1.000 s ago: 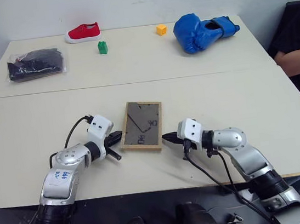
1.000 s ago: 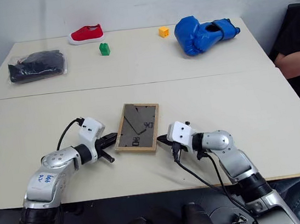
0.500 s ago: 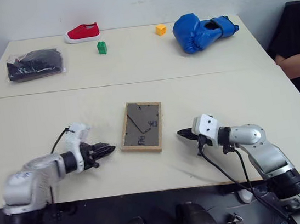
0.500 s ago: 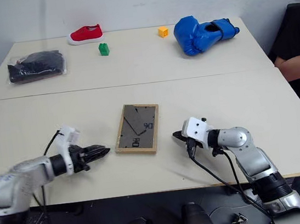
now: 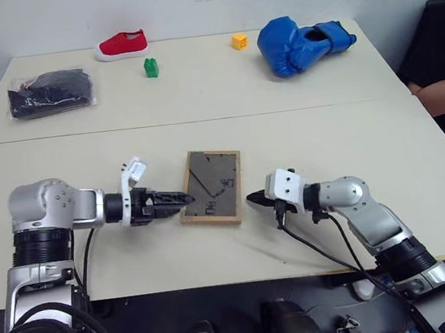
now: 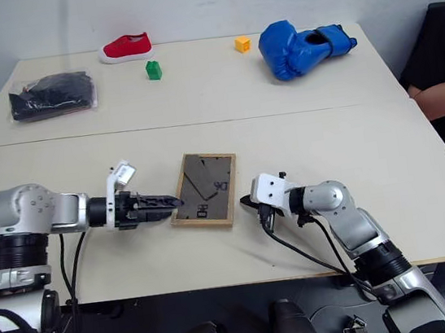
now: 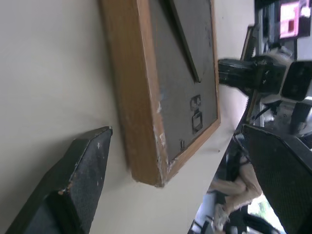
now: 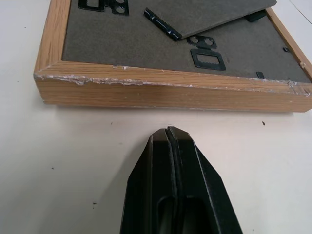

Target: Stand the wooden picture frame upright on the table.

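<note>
My light-wood picture frame (image 5: 211, 186) lies back-up mid-picture, long axis near-to-far, between the open left gripper (image 5: 179, 198) and the empty, pinched-shut right gripper (image 5: 253, 198); left's nearer.

A robot test lab: bare white wall (image 5: 201, 1) at twelve o'clock, cream worktop (image 5: 196, 88) strewn with unrelated props (shoe, glove).

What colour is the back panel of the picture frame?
Dark grey-brown back panel, bordered by light wood; clearest in the right wrist view.
</note>
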You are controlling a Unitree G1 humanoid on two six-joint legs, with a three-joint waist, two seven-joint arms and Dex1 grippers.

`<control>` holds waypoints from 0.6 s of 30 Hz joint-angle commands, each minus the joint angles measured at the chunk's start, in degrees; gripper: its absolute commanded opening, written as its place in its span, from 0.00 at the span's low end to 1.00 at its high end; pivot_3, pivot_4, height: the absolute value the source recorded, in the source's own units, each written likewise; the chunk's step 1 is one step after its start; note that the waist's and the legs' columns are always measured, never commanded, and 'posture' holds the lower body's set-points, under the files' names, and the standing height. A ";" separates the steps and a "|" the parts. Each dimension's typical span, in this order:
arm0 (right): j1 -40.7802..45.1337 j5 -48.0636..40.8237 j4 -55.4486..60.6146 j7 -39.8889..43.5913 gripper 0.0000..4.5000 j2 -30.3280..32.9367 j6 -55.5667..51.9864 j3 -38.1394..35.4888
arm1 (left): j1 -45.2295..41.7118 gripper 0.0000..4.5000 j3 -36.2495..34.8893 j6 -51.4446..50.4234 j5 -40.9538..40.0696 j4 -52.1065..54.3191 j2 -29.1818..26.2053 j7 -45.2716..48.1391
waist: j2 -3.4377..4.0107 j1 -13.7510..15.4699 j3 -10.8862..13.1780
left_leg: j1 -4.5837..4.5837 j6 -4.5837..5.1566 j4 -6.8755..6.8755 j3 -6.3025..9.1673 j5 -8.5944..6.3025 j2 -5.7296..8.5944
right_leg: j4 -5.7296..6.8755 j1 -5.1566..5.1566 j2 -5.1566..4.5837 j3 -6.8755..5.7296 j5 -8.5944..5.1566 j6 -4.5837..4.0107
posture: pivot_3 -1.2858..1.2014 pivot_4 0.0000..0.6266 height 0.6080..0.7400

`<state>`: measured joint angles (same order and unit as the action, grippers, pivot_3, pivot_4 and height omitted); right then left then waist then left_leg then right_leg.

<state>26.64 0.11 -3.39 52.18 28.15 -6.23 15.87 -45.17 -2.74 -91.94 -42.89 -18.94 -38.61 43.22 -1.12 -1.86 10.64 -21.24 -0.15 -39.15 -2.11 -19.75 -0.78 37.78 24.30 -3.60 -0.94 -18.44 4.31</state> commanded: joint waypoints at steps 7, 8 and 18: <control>-0.15 1.34 3.86 -0.08 0.00 -0.34 -2.53 2.00 | 0.29 0.99 1.73 -0.56 -3.99 -3.80 4.10 -5.85 | -0.02 0.45 -0.02 | 0.02 -0.06 -0.01 0.00 0.04 0.02 | 0.06 0.02 -0.02 0.03 0.00 -0.01 | 0.52 0.24 1.00; -0.16 1.51 3.76 -0.05 0.00 -0.30 -2.51 2.21 | 0.26 0.99 1.11 -0.56 -4.26 -4.57 4.78 -6.54 | -0.04 0.56 -0.03 | 0.01 -0.06 -0.02 0.01 0.04 0.03 | 0.06 0.02 -0.03 0.02 0.00 -0.01 | 0.52 0.24 1.00; 0.34 3.93 3.50 0.98 0.00 0.20 -1.26 4.29 | -0.60 0.81 -1.78 -0.56 -11.18 -6.44 9.25 -14.69 | -0.08 0.52 -0.08 | 0.06 -0.02 -0.05 0.03 0.05 0.09 | 0.06 -0.05 -0.10 -0.01 0.00 0.00 | 0.52 0.24 1.00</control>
<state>26.81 3.01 -0.97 51.97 28.20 -8.09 17.87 -46.32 -5.59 -91.75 -51.76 -25.14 -30.92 30.45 -1.20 -1.34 10.56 -21.18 -0.17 -39.20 -2.07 -19.70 -0.69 37.84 24.25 -3.70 -0.95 -18.44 4.30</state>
